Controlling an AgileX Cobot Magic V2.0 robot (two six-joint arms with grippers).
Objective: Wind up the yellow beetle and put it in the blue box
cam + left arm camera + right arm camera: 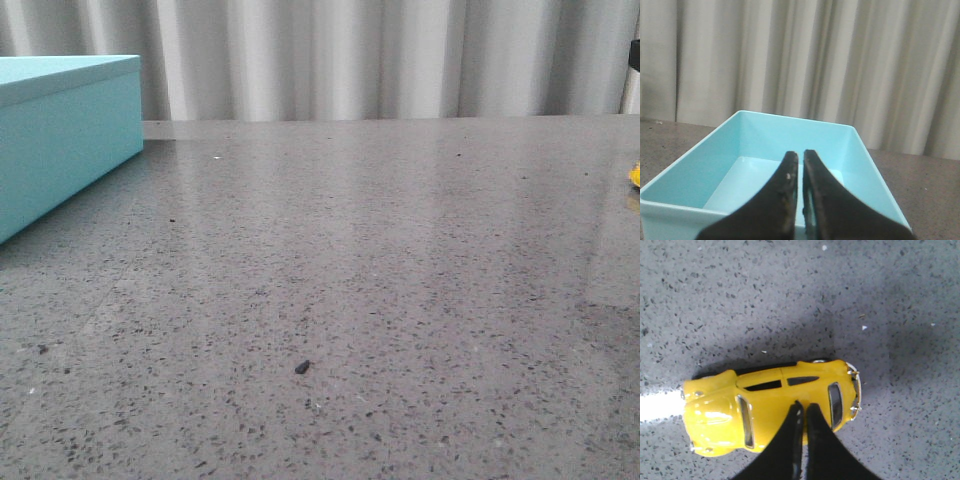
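Observation:
The yellow beetle [775, 400] stands on the grey table, seen from above in the right wrist view. My right gripper [803, 406] hangs over its roof with the jaws shut and nothing between them; whether it touches the roof I cannot tell. In the front view only a yellow sliver of the beetle [635, 176] shows at the right edge. The blue box [60, 130] stands at the far left. In the left wrist view the blue box [765, 135] is open and empty, and my left gripper [801, 156] is shut above its near wall.
The grey speckled table [350, 280] fills the front view. A small dark speck [302, 367] lies near the front middle. A pleated light curtain [350, 50] hangs behind the table's far edge.

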